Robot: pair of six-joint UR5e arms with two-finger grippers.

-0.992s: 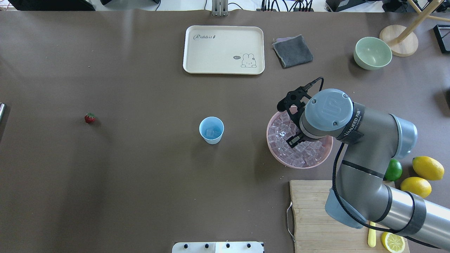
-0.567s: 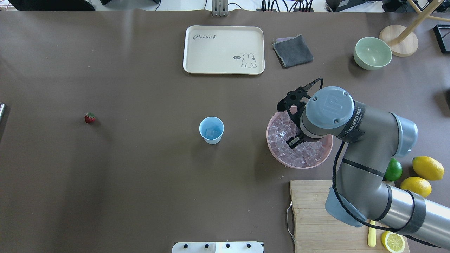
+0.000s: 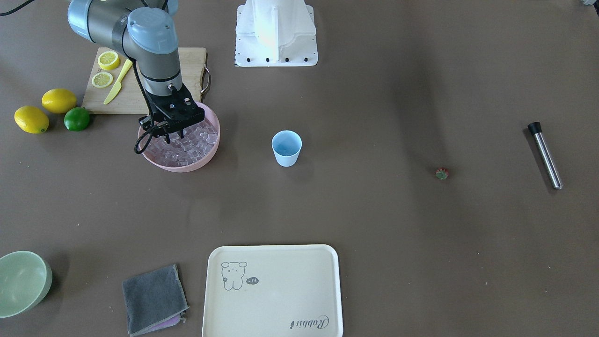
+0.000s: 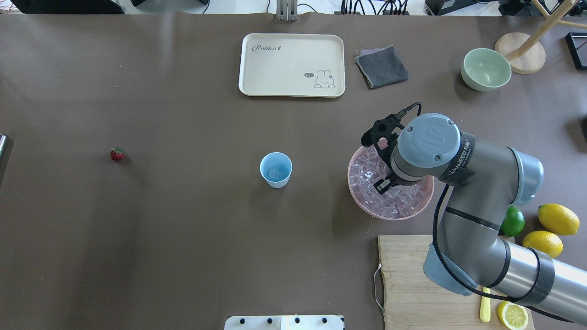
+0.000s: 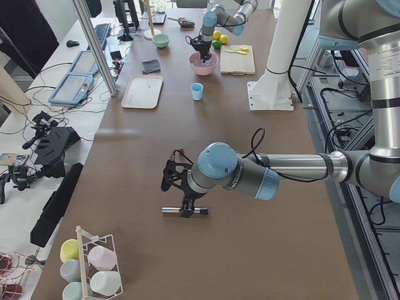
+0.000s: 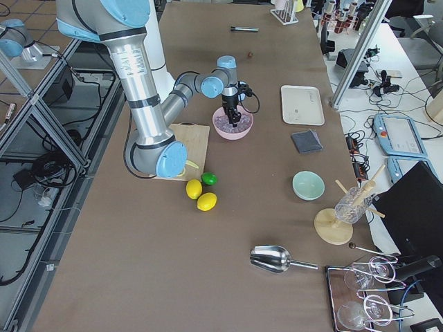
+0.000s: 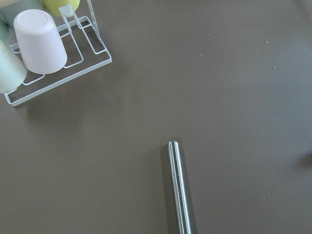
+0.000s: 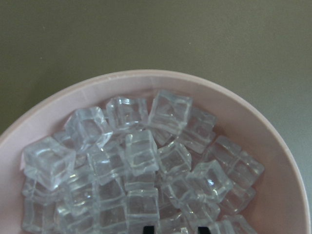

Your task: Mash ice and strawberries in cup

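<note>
R hand (image 4: 383,184) in pink bowl (image 8: 122,75) of ice (image 8: 141,151) (grip can't tell), 1 cup (image 4: 276,184), 1 strawberry (image 4: 117,154)

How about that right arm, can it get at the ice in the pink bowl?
Most likely yes: the right gripper hangs just over the pink bowl, jaws apart right at the ice, with nothing between them.
</note>
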